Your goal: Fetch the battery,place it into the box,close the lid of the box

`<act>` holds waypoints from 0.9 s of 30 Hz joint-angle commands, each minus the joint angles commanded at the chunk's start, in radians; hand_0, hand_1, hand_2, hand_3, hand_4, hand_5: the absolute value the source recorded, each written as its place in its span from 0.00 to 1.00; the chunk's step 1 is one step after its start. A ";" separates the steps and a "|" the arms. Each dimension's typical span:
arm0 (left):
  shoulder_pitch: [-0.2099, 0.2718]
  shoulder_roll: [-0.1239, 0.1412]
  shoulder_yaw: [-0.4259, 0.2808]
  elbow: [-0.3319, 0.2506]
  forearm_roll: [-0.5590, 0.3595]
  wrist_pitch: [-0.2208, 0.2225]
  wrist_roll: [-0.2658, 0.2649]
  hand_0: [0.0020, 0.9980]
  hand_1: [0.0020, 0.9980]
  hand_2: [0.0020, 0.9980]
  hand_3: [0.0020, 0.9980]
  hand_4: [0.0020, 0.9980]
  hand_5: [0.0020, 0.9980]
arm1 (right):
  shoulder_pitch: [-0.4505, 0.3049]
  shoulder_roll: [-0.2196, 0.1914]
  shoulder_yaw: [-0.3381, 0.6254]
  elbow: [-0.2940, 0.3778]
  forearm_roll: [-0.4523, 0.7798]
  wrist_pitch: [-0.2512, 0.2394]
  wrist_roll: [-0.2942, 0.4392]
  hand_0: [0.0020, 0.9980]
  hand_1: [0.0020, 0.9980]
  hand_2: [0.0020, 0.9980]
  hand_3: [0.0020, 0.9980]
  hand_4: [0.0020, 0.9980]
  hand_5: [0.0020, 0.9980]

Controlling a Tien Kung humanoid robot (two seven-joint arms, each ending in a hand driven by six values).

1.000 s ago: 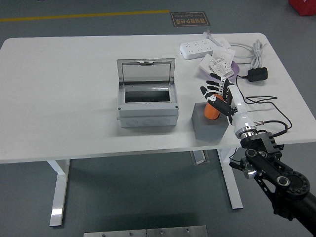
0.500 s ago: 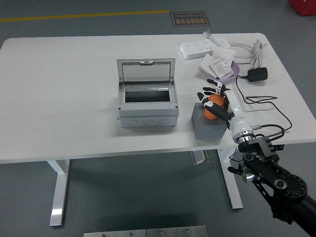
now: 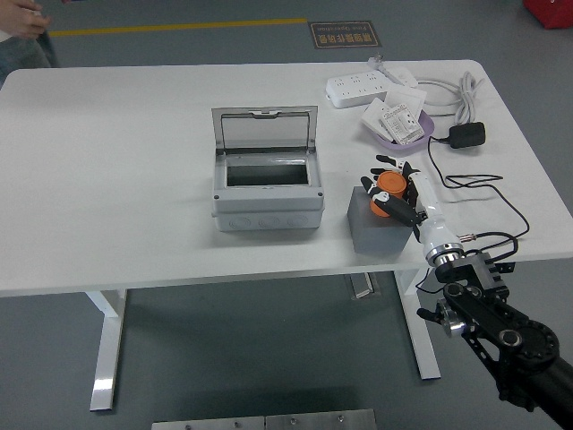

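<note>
While its clear lid (image 3: 264,129) stands up at the back, the grey box (image 3: 266,192) sits open near the middle of the table (image 3: 107,179), and nothing shows inside it. Just to its right, close to the table's front edge, is a dark grey block (image 3: 376,226). On that block is the orange battery (image 3: 389,193), and the right robot hand (image 3: 394,191) has its fingers curled around it. Near the back right corner a small purple tray (image 3: 400,133) holds white packets. Behind it lies a white power strip (image 3: 363,87) with a grey cord. A black plug (image 3: 467,135) and thin black wires lie by the right edge. Past the table the floor is grey with a yellow line (image 3: 179,27). A person's hand (image 3: 22,18) shows at the top left.
</note>
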State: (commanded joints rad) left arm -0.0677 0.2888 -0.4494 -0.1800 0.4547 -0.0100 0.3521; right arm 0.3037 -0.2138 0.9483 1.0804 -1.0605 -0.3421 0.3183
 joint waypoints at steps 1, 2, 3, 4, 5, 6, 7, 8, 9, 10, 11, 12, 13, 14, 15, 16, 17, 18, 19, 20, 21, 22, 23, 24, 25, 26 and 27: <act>0.000 0.000 0.000 0.000 0.000 0.000 -0.001 0.57 0.59 0.50 0.56 0.52 0.00 | 0.000 0.000 0.000 0.000 0.001 0.000 0.000 0.66 0.71 0.70 0.78 0.80 0.33; 0.000 0.000 0.000 0.000 0.000 0.000 -0.001 0.57 0.59 0.50 0.56 0.52 0.00 | -0.001 0.000 -0.001 0.000 0.002 0.000 0.000 0.66 0.71 0.70 0.78 0.80 0.33; 0.000 0.000 0.000 0.000 0.001 0.000 -0.002 0.57 0.59 0.50 0.56 0.52 0.00 | -0.001 0.000 -0.001 0.000 0.003 0.000 -0.001 0.66 0.71 0.70 0.78 0.80 0.33; 0.000 -0.001 -0.001 0.000 0.002 0.000 -0.003 0.57 0.59 0.50 0.56 0.52 0.00 | -0.001 0.000 -0.001 0.001 0.004 0.000 -0.001 0.66 0.71 0.70 0.78 0.80 0.33; -0.001 -0.001 -0.002 0.000 0.003 0.000 -0.004 0.57 0.59 0.50 0.56 0.52 0.00 | -0.001 0.000 -0.001 0.001 0.004 -0.001 -0.001 0.66 0.71 0.70 0.78 0.80 0.33; -0.001 -0.001 -0.003 0.000 0.004 0.000 -0.005 0.57 0.59 0.50 0.56 0.52 0.00 | -0.002 0.000 -0.001 0.001 0.005 -0.002 -0.001 0.66 0.71 0.70 0.78 0.80 0.33; -0.001 -0.001 -0.002 0.000 0.004 0.000 -0.006 0.57 0.59 0.50 0.56 0.52 0.00 | -0.002 0.000 -0.002 0.001 0.004 -0.003 -0.002 0.67 0.71 0.70 0.79 0.80 0.33; 0.000 -0.001 -0.003 0.000 0.005 0.000 -0.007 0.57 0.59 0.50 0.56 0.52 0.00 | -0.002 0.000 -0.003 0.002 0.004 -0.005 -0.002 0.67 0.71 0.70 0.79 0.80 0.33; 0.000 -0.001 -0.003 0.000 0.005 0.001 -0.008 0.57 0.59 0.50 0.56 0.52 0.00 | -0.002 0.000 -0.003 0.001 0.004 -0.006 -0.002 0.67 0.71 0.70 0.79 0.80 0.33; 0.000 -0.001 -0.004 0.000 0.006 0.001 -0.009 0.57 0.59 0.50 0.56 0.52 0.00 | -0.002 0.000 -0.005 0.001 0.004 -0.007 -0.003 0.67 0.71 0.70 0.79 0.80 0.33; -0.001 -0.001 -0.005 0.000 0.007 0.001 -0.010 0.57 0.59 0.50 0.56 0.52 0.00 | -0.002 0.000 -0.006 0.000 0.004 -0.008 -0.003 0.67 0.71 0.70 0.79 0.80 0.33; -0.001 -0.001 -0.006 0.000 0.008 0.002 -0.011 0.57 0.59 0.50 0.56 0.52 0.00 | -0.003 0.000 -0.007 -0.001 0.004 -0.009 -0.003 0.67 0.71 0.70 0.79 0.80 0.33; -0.001 -0.001 -0.006 0.000 0.008 0.002 -0.012 0.57 0.59 0.50 0.56 0.52 0.00 | -0.003 0.000 -0.009 -0.001 0.004 -0.011 -0.003 0.66 0.70 0.68 0.77 0.78 0.30; -0.001 -0.001 -0.006 0.000 0.008 0.002 -0.013 0.57 0.59 0.50 0.56 0.52 0.00 | -0.003 0.000 -0.010 -0.001 0.004 -0.013 -0.004 0.66 0.70 0.68 0.77 0.78 0.30; 0.000 -0.001 -0.007 0.000 0.009 0.003 -0.014 0.57 0.59 0.50 0.56 0.52 0.00 | -0.004 0.000 -0.011 -0.002 0.004 -0.015 -0.004 0.66 0.70 0.68 0.77 0.78 0.30; 0.000 -0.001 -0.007 0.000 0.008 0.003 -0.015 0.57 0.59 0.50 0.56 0.52 0.00 | -0.004 0.000 -0.012 -0.002 0.004 -0.016 -0.004 0.66 0.70 0.68 0.77 0.78 0.30; 0.000 -0.001 -0.006 0.000 0.007 0.004 -0.016 0.57 0.59 0.50 0.56 0.52 0.00 | -0.004 0.000 -0.014 -0.002 0.005 -0.018 -0.004 0.66 0.70 0.68 0.77 0.78 0.30; 0.000 -0.001 -0.006 0.000 0.008 0.004 -0.017 0.57 0.59 0.50 0.56 0.52 0.00 | -0.004 -0.001 -0.015 -0.002 0.005 -0.019 -0.005 0.66 0.70 0.68 0.77 0.78 0.30; 0.001 -0.001 -0.008 0.000 0.010 0.005 -0.018 0.57 0.59 0.50 0.56 0.52 0.00 | -0.005 -0.001 -0.018 -0.002 0.004 -0.021 -0.007 0.58 0.59 0.54 0.63 0.61 0.18; 0.001 -0.001 -0.009 0.000 0.010 0.006 -0.019 0.57 0.59 0.50 0.56 0.52 0.00 | -0.005 -0.001 -0.019 -0.002 0.003 -0.023 -0.009 0.58 0.59 0.54 0.63 0.61 0.18; 0.000 -0.001 -0.009 0.000 0.010 0.006 -0.020 0.57 0.59 0.50 0.56 0.52 0.00 | -0.005 -0.001 -0.021 -0.002 0.003 -0.025 -0.010 0.58 0.59 0.54 0.63 0.61 0.18; 0.000 0.000 -0.010 0.000 0.010 0.007 -0.021 0.57 0.59 0.50 0.56 0.52 0.00 | -0.006 -0.001 -0.022 -0.002 0.002 -0.027 -0.012 0.58 0.59 0.54 0.63 0.61 0.18; 0.000 0.000 -0.011 0.000 0.011 0.008 -0.022 0.57 0.59 0.50 0.56 0.52 0.00 | -0.006 -0.001 -0.023 -0.002 0.001 -0.028 -0.013 0.58 0.59 0.54 0.63 0.61 0.18; 0.000 0.000 -0.012 0.000 0.012 0.008 -0.023 0.57 0.59 0.50 0.56 0.52 0.00 | -0.006 -0.001 -0.024 -0.001 0.002 -0.029 -0.015 0.58 0.59 0.54 0.63 0.61 0.18; 0.000 0.000 -0.013 0.000 0.013 0.009 -0.024 0.57 0.59 0.50 0.56 0.52 0.00 | -0.007 -0.001 -0.025 -0.001 0.002 -0.030 -0.017 0.47 0.39 0.42 0.48 0.35 0.03; 0.000 0.000 -0.014 0.000 0.013 0.010 -0.025 0.57 0.59 0.50 0.56 0.52 0.00 | -0.008 -0.001 -0.025 0.000 0.002 -0.031 -0.018 0.47 0.39 0.42 0.48 0.35 0.03; 0.000 0.000 -0.015 0.000 0.014 0.010 -0.026 0.57 0.59 0.50 0.56 0.52 0.00 | -0.008 0.000 -0.025 0.001 0.003 -0.033 -0.020 0.47 0.39 0.42 0.48 0.35 0.03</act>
State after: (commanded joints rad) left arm -0.0674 0.2886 -0.4646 -0.1800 0.4684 0.0002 0.3264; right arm 0.2958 -0.2143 0.9228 1.0815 -1.0577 -0.3747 0.2988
